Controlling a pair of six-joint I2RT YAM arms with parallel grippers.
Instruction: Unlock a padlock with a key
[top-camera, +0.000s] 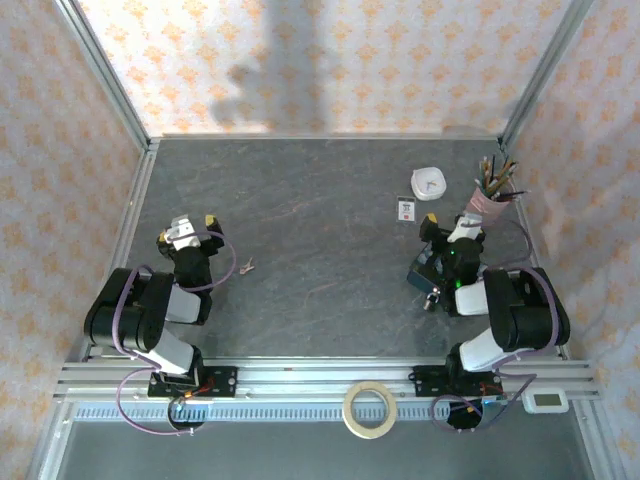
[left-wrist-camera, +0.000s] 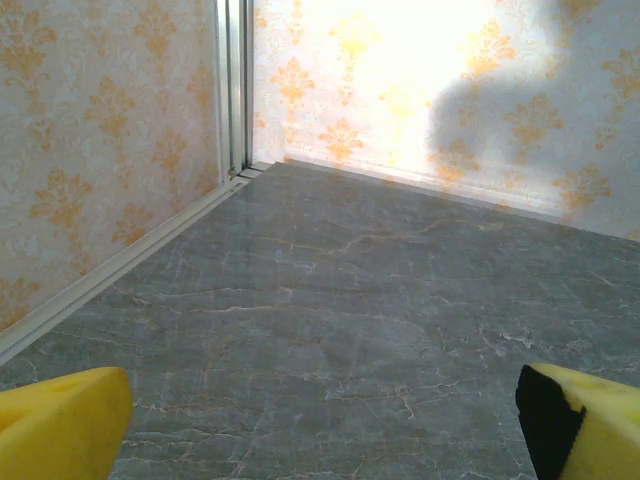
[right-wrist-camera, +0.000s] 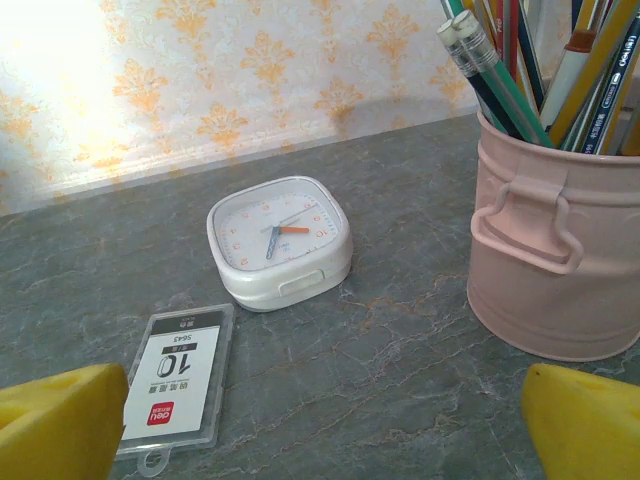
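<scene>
**A:** The left gripper (left-wrist-camera: 322, 430), how does it stand?

**B:** Spread wide. A yellow fingertip (left-wrist-camera: 60, 420) sits in each bottom corner of its wrist view with nothing between them, and the bare grey table (left-wrist-camera: 350, 300) lies ahead.

**A:** And the right gripper (right-wrist-camera: 320, 430)?

**B:** Also spread wide and holding nothing. In front of it are a white clock (right-wrist-camera: 280, 240), a clear tag (right-wrist-camera: 175, 385) marked 10 to the left, and a pink cup (right-wrist-camera: 550, 270) of pencils (right-wrist-camera: 520, 60) to the right.

**A:** Where is the key?

**B:** Seen from above, the key (top-camera: 246, 267) lies flat on the table to the right of the left arm (top-camera: 150, 300). It is near that gripper but apart from it.

**A:** And the padlock?

**B:** The padlock (top-camera: 431, 299) is a small grey thing just beside a blue box (top-camera: 422, 270), close under the right arm (top-camera: 510, 310) and well apart from the key. It is too small to tell whether it is locked.
</scene>
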